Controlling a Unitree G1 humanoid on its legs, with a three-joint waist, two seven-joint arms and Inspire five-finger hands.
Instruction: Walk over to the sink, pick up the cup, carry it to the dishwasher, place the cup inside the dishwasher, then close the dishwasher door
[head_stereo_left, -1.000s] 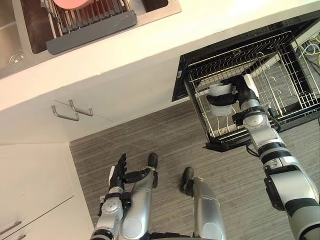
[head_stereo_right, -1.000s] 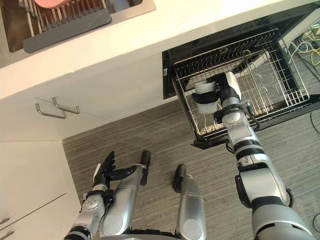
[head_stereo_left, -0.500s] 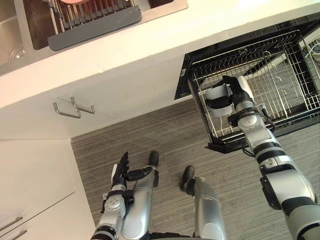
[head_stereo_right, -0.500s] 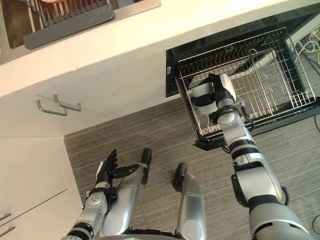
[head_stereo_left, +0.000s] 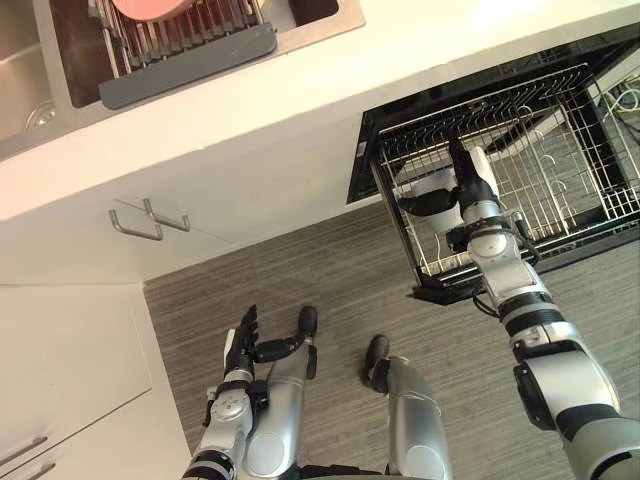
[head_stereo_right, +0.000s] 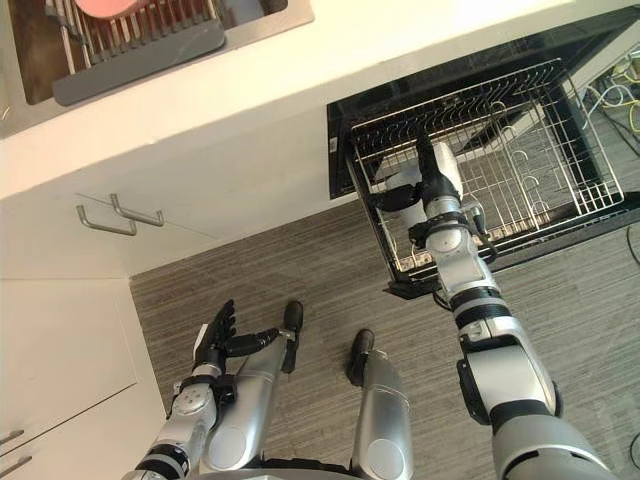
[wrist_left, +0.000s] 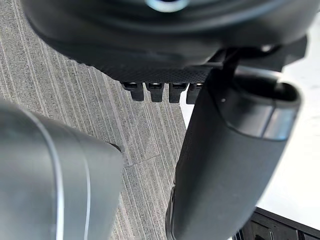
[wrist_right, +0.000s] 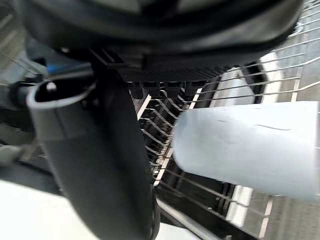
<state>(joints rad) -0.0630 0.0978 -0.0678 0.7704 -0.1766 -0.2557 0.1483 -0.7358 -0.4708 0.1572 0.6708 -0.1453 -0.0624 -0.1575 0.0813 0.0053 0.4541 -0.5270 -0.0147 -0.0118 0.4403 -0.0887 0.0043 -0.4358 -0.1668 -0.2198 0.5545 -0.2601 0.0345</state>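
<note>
The left hand (head_stereo_left: 240, 347) hangs idle low over the floor (head_stereo_left: 330, 270), fingers straight. The right hand (head_stereo_left: 472, 192), wrapped round the cup (wrist_right: 250, 147) half a second ago, now has its fingers straightened and thumb spread, holding nothing. The cup lies on its side on the pulled-out rack (head_stereo_left: 570, 195), close by the thumb. Placement is judged complete; the dishwasher (head_stereo_left: 362, 150) remains to be closed.

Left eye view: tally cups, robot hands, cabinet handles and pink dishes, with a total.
cup: 1, in the dishwasher rack
robot hands: 2, left robot hand, right robot hand
cabinet handles: 4
pink dish: 1, in the sink rack
Total: 8
</note>
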